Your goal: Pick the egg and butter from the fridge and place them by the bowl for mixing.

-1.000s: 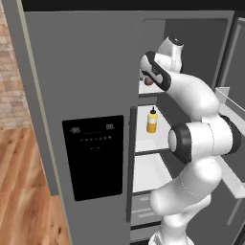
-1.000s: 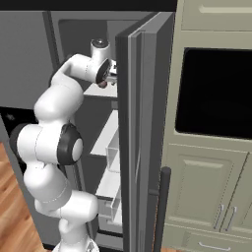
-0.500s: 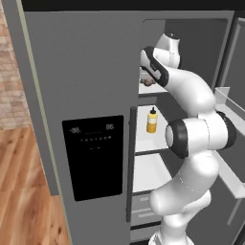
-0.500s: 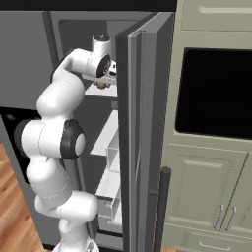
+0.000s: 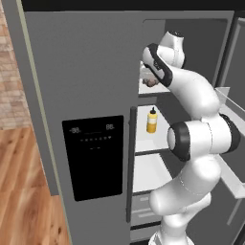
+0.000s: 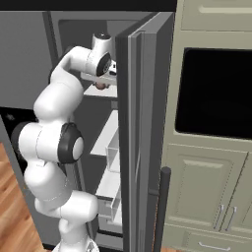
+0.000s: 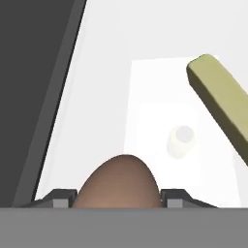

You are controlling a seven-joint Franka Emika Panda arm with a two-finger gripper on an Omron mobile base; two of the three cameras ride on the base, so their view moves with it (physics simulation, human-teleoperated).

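Note:
On the white upper shelf inside the open grey fridge (image 5: 91,95), my gripper (image 7: 118,198) is shut on the brownish egg (image 7: 120,183), which sits between both fingertips (image 7: 58,197). The pale yellow-green butter (image 7: 220,104) lies on the same shelf, beyond the egg and to its right, apart from it. From the base views the hand (image 5: 149,79) reaches onto that shelf, with the egg (image 5: 151,83) just showing under it, and the egg (image 6: 101,85) shows again beside the fridge door (image 6: 142,123). The bowl is out of view.
A yellow bottle with a dark cap (image 5: 151,120) stands on the shelf below. A small white round thing (image 7: 180,140) lies further along the upper shelf. The fridge's dark inner wall (image 7: 34,97) runs close on the left. Beige oven cabinets (image 6: 211,123) stand right of the fridge.
The jaws have closed from wide open onto the egg. The arm's upper part has risen a little, while the hand stays at the upper shelf.

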